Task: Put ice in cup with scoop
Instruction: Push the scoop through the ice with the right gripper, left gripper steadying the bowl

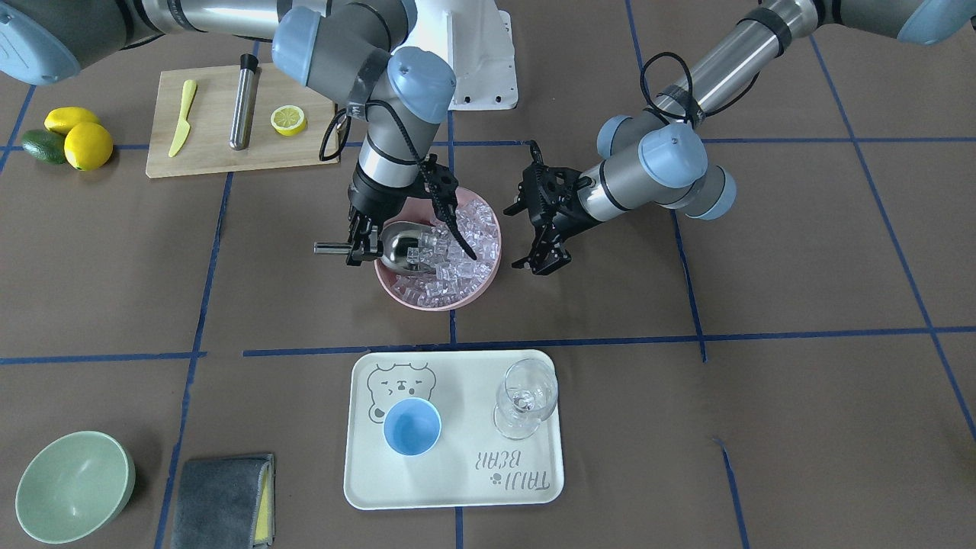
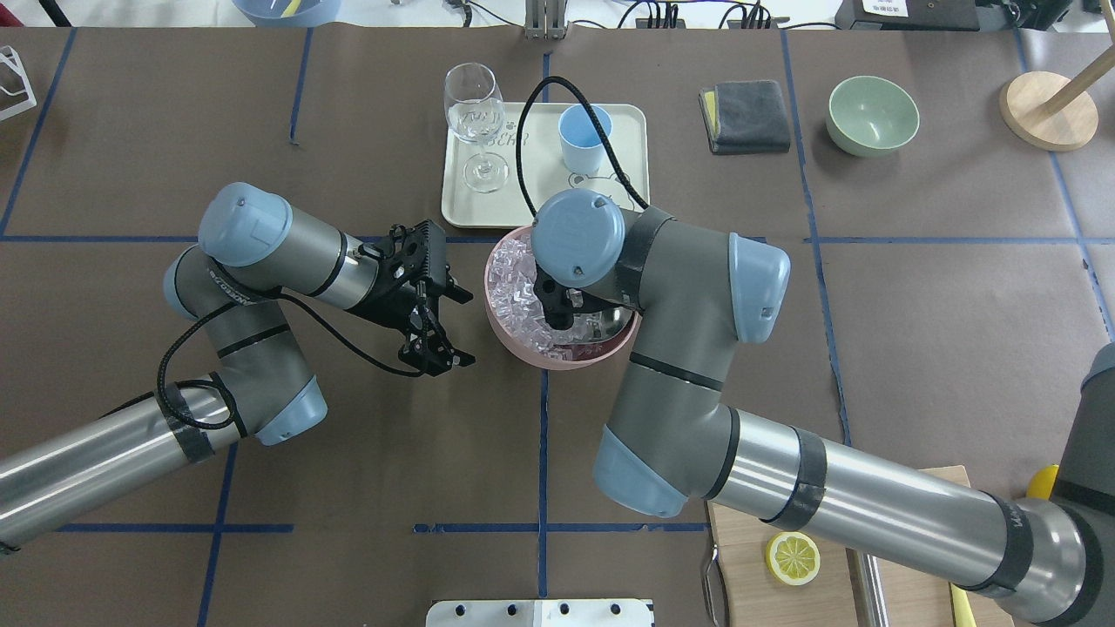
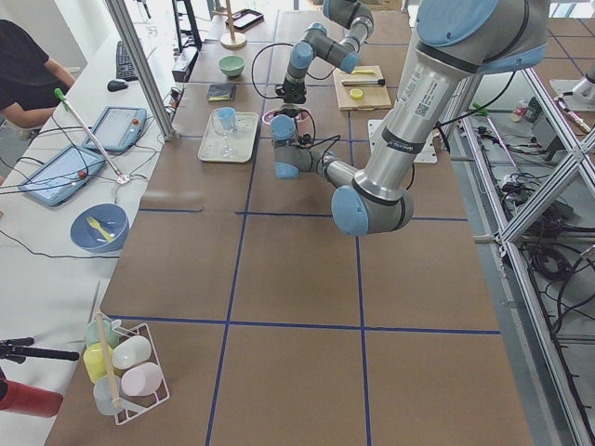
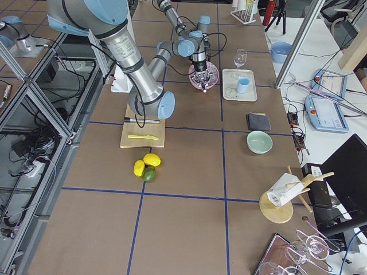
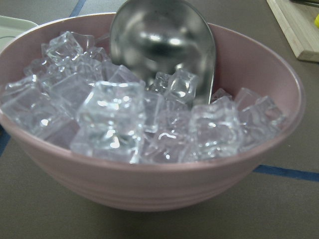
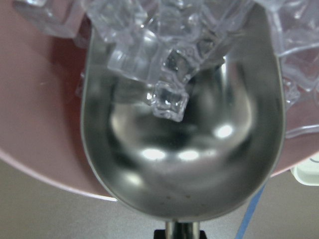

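The ice (image 1: pixel 465 244) fills a pink bowl (image 1: pixel 427 303) at the table's middle. My right gripper (image 1: pixel 357 248) is shut on the thin handle of the steel scoop (image 1: pixel 402 245). The scoop's trough lies in the bowl, its mouth pushed into the ice. In the right wrist view the scoop (image 6: pixel 184 149) has ice cubes (image 6: pixel 169 99) at its mouth. My left gripper (image 1: pixel 528 235) is open and empty beside the bowl. Its wrist view shows the ice (image 5: pixel 114 114) and the scoop (image 5: pixel 159 40). The light-blue cup (image 1: pixel 412 427) stands empty on a white tray (image 1: pixel 457 488).
A clear wine glass (image 1: pixel 526 396) stands on the tray beside the cup. A cutting board (image 1: pixel 206 152) holds a yellow knife, a steel tube (image 1: pixel 244 103) and a lemon half. Lemons (image 1: pixel 88 145), a pale green bowl (image 1: pixel 72 488) and a grey cloth (image 1: pixel 221 499) lie further out.
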You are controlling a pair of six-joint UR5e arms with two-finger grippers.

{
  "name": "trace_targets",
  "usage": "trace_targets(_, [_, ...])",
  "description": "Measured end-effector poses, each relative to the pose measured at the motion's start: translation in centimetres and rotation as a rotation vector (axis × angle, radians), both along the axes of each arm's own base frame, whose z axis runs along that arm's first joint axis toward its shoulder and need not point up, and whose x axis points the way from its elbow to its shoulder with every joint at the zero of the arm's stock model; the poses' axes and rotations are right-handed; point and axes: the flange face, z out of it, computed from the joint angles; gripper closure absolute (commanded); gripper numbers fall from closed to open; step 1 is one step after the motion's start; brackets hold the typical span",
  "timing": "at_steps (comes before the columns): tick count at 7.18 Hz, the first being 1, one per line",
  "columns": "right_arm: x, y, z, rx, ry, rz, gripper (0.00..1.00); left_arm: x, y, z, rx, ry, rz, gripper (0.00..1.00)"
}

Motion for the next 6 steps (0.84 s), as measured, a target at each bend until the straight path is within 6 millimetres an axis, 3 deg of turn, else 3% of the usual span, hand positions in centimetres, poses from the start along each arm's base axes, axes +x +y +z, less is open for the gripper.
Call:
trace_targets(3, [1.0,-0.8,1.1,-0.033,-0.086,-0.008,1.00,-0.3,-0.3,-0.2,0.002,0.003,-0.006,0.00])
trace_targets(6, [2.7,-1.3,-0.1,-0.064,-0.145,-0.015,1.00,-0.5,-0.4,-0.2,0.004,0.004,-0.008,0.00])
